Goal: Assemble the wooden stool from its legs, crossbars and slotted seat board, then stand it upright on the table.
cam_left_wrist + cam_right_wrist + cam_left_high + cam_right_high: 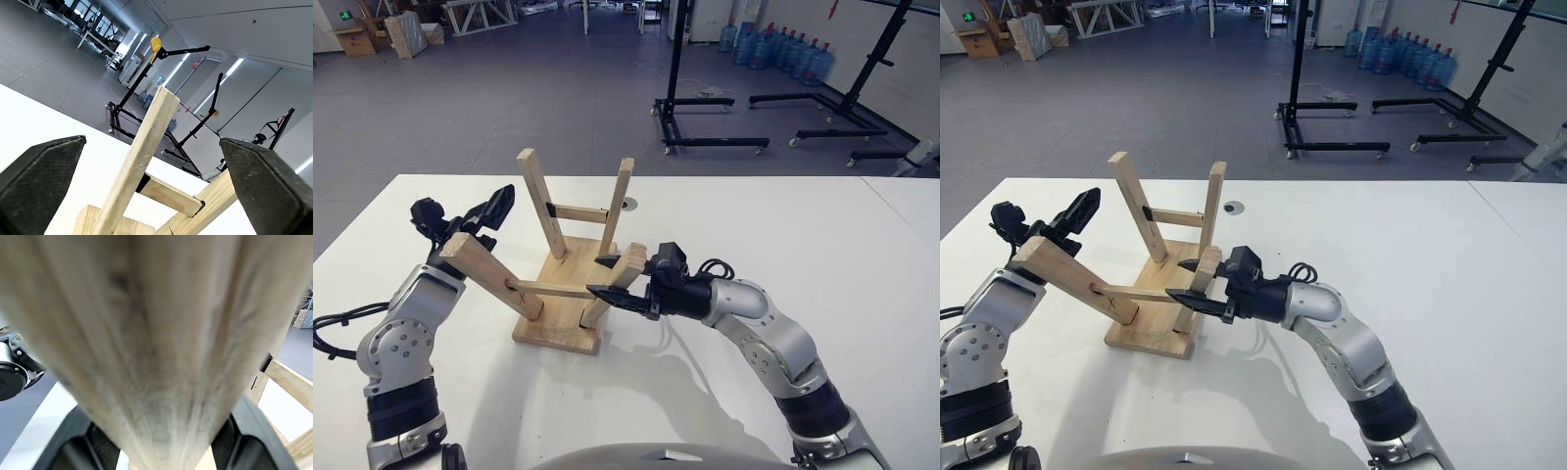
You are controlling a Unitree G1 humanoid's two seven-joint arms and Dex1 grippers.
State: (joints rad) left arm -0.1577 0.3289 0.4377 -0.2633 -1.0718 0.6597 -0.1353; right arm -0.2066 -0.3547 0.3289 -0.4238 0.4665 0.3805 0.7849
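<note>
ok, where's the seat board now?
Head views: the seat board lies flat in the middle of the table; the right gripper, holding a leg, hangs over its right edge, the left gripper off to its left.

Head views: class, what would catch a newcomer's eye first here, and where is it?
The half-built stool stands out, upside down in the middle of the table, with its seat board lying flat and its legs pointing up. The right gripper is clamped on the near right leg. The left gripper is open by the top of the tilted near left leg.
</note>
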